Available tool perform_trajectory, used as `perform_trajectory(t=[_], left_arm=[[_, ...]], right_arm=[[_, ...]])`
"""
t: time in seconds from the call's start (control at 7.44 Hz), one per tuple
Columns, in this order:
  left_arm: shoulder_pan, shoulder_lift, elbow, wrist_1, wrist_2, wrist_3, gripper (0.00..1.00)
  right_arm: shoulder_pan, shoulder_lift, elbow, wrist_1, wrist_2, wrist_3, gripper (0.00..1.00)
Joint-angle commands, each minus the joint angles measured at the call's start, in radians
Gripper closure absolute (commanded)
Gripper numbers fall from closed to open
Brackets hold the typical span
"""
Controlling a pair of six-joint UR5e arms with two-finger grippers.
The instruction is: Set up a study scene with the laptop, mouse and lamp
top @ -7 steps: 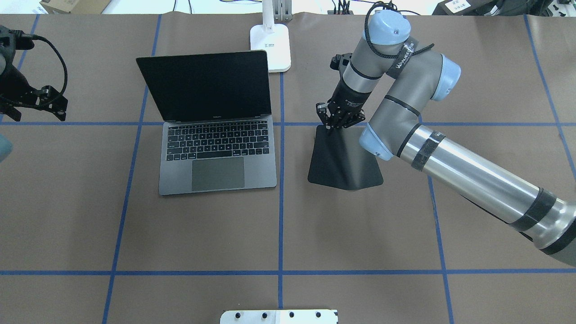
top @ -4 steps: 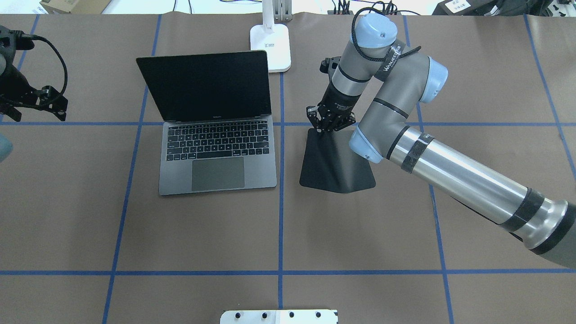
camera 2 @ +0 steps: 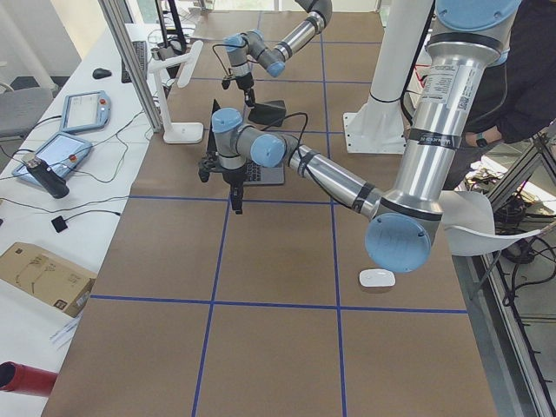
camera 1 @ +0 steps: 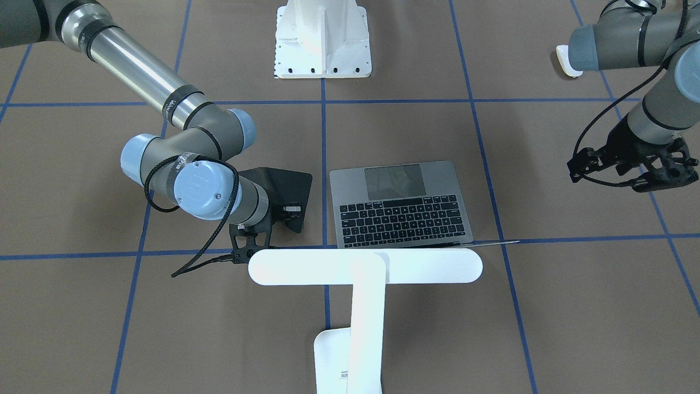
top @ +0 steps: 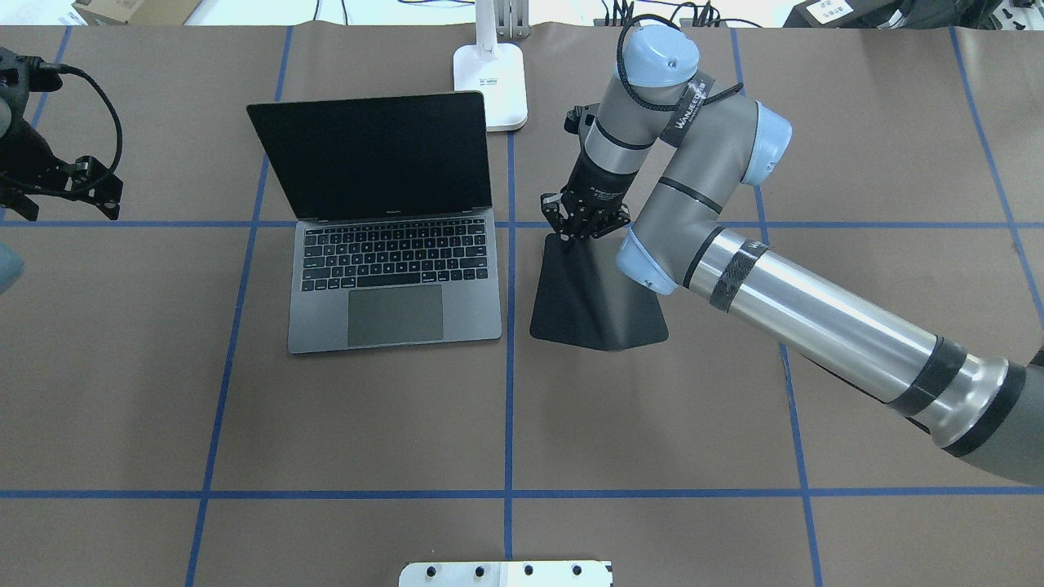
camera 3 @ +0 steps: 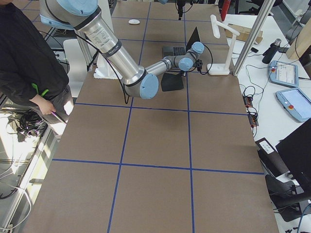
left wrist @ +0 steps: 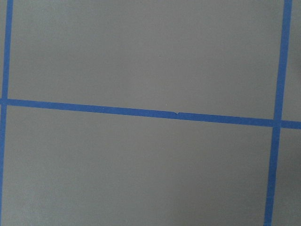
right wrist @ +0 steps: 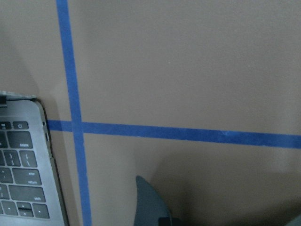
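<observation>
The open laptop (top: pixel 395 306) sits left of the table's middle with its screen dark. Just to its right lies a flat black pad (top: pixel 599 306), its far edge raised off the table. My right gripper (top: pixel 581 232) is shut on that far edge. The white lamp (camera 1: pixel 365 266) stands behind the laptop, its bar head over the screen's top edge and its base (top: pixel 490 81) at the far table edge. The white mouse (camera 2: pixel 377 279) rests near the table's left end, by my left arm's elbow. My left gripper (top: pixel 20 200) hangs above bare table, and it is open.
The white bolted pedestal (camera 1: pixel 322 38) stands at the robot's side of the table. A person in dark clothes (camera 3: pixel 29 58) is beside the robot. Tablets (camera 2: pixel 82 109) and cables lie on the side bench beyond the lamp.
My right gripper has slid the black pad to the left, closer to the laptop. The left arm, laptop and lamp have stayed put.
</observation>
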Motion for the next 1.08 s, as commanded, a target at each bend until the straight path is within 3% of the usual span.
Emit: perform_trajectory(t=[0.0, 0.13, 0.27, 0.4, 0.54, 0.67, 0.94], left_arm=[[0.000, 0.000, 0.002, 0.000, 0.000, 0.001, 0.00], [0.000, 0.000, 0.003, 0.000, 0.000, 0.001, 0.00], [0.000, 0.000, 0.008, 0.000, 0.000, 0.001, 0.00], [-0.002, 0.000, 0.011, 0.000, 0.000, 0.001, 0.00], [-0.002, 0.000, 0.011, 0.000, 0.000, 0.001, 0.00], [-0.002, 0.000, 0.017, -0.002, 0.000, 0.002, 0.00], [-0.006, 0.000, 0.023, -0.006, 0.000, 0.001, 0.00]], right_arm=[[-0.001, 0.002, -0.002, 0.006, -0.002, 0.001, 1.00], [-0.001, 0.005, -0.001, 0.006, -0.002, 0.001, 0.75], [0.001, 0.010, -0.001, 0.006, -0.002, 0.001, 0.65], [0.001, 0.016, -0.001, 0.006, -0.003, -0.001, 0.70], [0.001, 0.027, -0.001, 0.006, -0.021, -0.001, 0.58], [0.001, 0.033, -0.001, 0.006, -0.044, 0.001, 0.02], [0.008, 0.041, -0.001, 0.006, -0.077, 0.001, 0.02]])
